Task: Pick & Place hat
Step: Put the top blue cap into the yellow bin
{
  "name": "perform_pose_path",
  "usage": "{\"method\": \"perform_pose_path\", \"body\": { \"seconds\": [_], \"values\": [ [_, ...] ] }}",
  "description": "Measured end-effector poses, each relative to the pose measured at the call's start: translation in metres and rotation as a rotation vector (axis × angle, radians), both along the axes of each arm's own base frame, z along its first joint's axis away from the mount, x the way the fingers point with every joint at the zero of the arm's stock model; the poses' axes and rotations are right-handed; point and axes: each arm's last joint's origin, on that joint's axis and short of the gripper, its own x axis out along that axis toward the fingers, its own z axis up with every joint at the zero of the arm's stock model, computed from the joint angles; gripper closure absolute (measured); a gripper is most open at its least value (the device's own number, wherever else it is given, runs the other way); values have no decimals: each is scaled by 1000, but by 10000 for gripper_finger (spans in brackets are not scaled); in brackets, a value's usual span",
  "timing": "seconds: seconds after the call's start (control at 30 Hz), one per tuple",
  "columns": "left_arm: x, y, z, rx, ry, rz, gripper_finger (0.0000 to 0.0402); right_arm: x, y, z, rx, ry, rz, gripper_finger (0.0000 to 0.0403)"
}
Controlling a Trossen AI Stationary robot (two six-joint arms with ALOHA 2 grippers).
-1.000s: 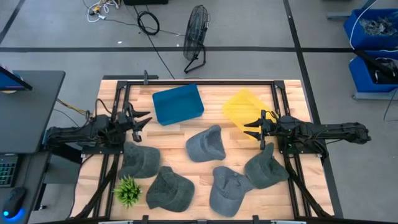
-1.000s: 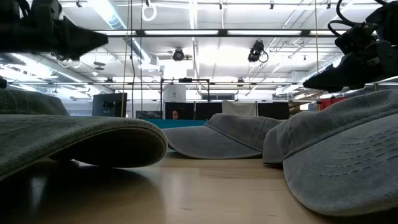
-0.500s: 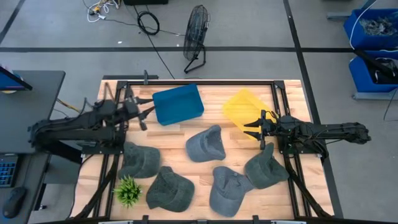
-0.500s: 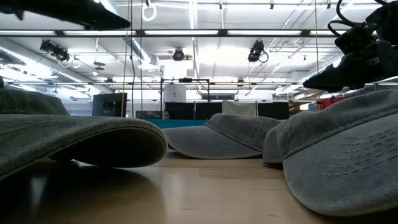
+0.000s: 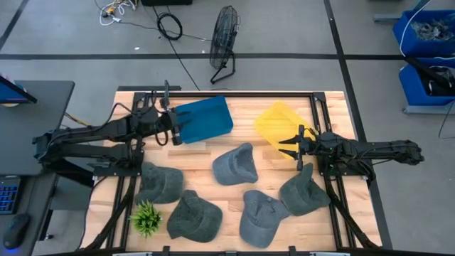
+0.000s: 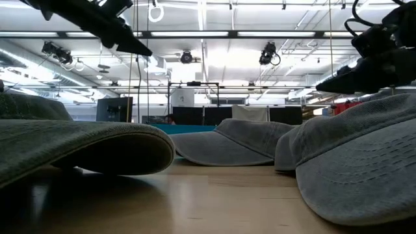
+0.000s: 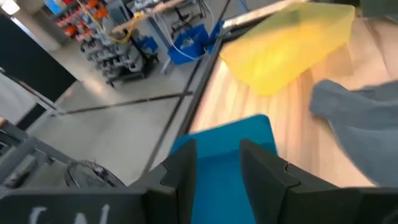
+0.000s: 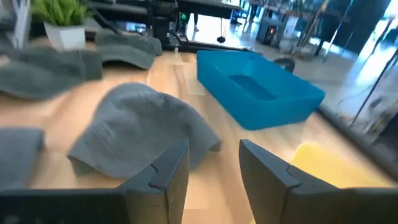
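Observation:
Several grey caps lie crown up on the wooden table: one in the middle [image 5: 234, 165], one near the left [image 5: 158, 183], three along the near edge [image 5: 193, 215] [image 5: 261, 217] [image 5: 304, 192]. My left gripper [image 5: 173, 131] hangs open at the left edge of the blue bin [image 5: 204, 119], above the table [image 6: 144, 52]. The left wrist view looks past its fingers [image 7: 217, 165] onto the blue bin [image 7: 249, 134]. My right gripper [image 5: 284, 146] is open by the near edge of the yellow bin [image 5: 279, 124], facing the middle cap [image 8: 143, 134].
A small potted plant [image 5: 146, 218] stands at the near left corner. The blue bin and the yellow bin sit side by side at the far part of the table. Black frame rails [image 5: 135, 128] run along both sides. Bare wood [image 5: 242, 135] shows between the bins and the caps.
My left arm has swung toward the table's far edge and right, from beside the left rail to the blue bin's left edge, its gripper turning toward the bin. The right arm and the caps have kept still.

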Motion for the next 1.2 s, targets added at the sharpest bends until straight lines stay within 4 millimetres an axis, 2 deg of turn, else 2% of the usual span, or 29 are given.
{"method": "perform_pose_path", "body": {
  "seconds": [0.1,0.2,0.3,0.43,0.57,0.7,0.77,0.83,0.9,1.03,1.13,1.2],
  "values": [
    [-9,-2,3,-21,-4,6,277,0,0,0,-158,22,33,257],
    [-22,-6,10,-111,-85,16,277,0,0,0,-260,36,55,257],
    [-36,-13,15,-201,-146,-58,277,0,-1,1,-333,37,41,257],
    [-48,-17,25,-166,-209,-131,277,0,1,-1,-218,36,79,257],
    [-52,-18,24,-191,-209,-127,278,0,1,0,-172,27,64,257],
    [-51,-18,23,-224,-212,-118,278,0,3,1,88,-16,87,257],
    [-52,-18,22,-238,-205,-113,278,1,2,3,147,-50,40,257],
    [-52,-18,22,-235,-202,-113,278,1,0,8,148,-106,-35,257],
    [-52,-18,22,-228,-203,-116,278,1,-2,14,55,-153,-89,257],
    [-52,-18,22,-226,-204,-116,278,1,-2,27,-106,-263,-57,257],
    [-52,-18,22,-226,-204,-116,278,0,-1,38,-100,-379,-29,257],
    [-52,-18,22,-227,-205,-116,278,0,-1,39,-63,-397,-29,257]
  ]
}}
